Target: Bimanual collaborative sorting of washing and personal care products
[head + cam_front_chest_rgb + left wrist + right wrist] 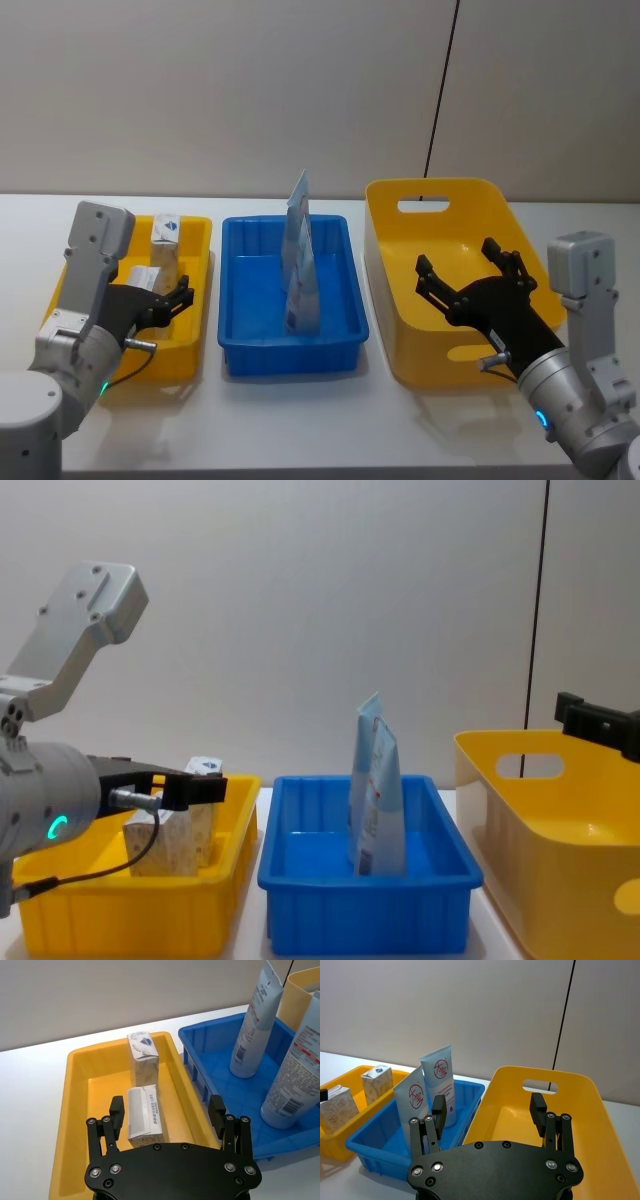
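Note:
Two beige speckled packs with white tops stand in the shallow yellow tray [197, 243]. One pack [166, 240] [142, 1057] is at the far end; the other [146, 277] [145, 1115] is nearer me. My left gripper [172, 300] [166, 1105] hangs open over the tray, and the nearer pack sits between its spread fingers, untouched. Two tall light-blue pouches [300, 260] [440, 1080] stand upright in the blue bin [335, 340]. My right gripper [456, 258] [487, 1100] is open and holds nothing above the big yellow bin [440, 190].
The three containers stand in a row on a white table [330, 420], with the tray left, the blue bin in the middle and the big handled bin right. A grey wall stands behind. Bare tabletop lies in front of the bins.

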`<state>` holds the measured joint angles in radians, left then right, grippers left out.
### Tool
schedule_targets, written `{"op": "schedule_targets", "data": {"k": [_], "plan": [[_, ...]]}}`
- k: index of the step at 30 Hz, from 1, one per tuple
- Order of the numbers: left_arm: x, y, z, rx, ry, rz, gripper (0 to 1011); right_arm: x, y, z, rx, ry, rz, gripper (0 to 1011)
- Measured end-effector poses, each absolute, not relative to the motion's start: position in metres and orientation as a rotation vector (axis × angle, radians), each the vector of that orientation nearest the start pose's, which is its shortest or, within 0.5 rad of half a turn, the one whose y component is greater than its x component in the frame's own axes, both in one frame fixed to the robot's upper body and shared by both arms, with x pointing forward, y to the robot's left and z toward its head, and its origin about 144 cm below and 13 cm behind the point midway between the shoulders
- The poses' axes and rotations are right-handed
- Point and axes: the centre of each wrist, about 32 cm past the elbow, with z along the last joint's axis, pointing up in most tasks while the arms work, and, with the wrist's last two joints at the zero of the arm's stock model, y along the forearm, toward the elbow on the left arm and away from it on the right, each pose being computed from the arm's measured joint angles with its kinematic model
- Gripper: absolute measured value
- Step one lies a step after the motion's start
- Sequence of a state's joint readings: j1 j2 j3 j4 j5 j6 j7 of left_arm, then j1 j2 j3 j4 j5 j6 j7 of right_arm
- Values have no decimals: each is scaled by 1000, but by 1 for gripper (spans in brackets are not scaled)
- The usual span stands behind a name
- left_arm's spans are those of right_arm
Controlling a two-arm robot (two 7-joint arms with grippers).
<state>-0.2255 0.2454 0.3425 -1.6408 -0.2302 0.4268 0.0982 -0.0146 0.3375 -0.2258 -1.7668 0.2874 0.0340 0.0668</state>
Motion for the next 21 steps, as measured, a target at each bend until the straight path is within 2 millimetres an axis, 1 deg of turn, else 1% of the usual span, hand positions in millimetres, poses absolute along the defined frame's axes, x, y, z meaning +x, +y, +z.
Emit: {"op": "schedule_targets", "data": {"k": [21], "plan": [[511, 196, 1209, 228, 114, 1350, 1001, 443, -237, 1189, 26, -75, -1229, 1002]]}}
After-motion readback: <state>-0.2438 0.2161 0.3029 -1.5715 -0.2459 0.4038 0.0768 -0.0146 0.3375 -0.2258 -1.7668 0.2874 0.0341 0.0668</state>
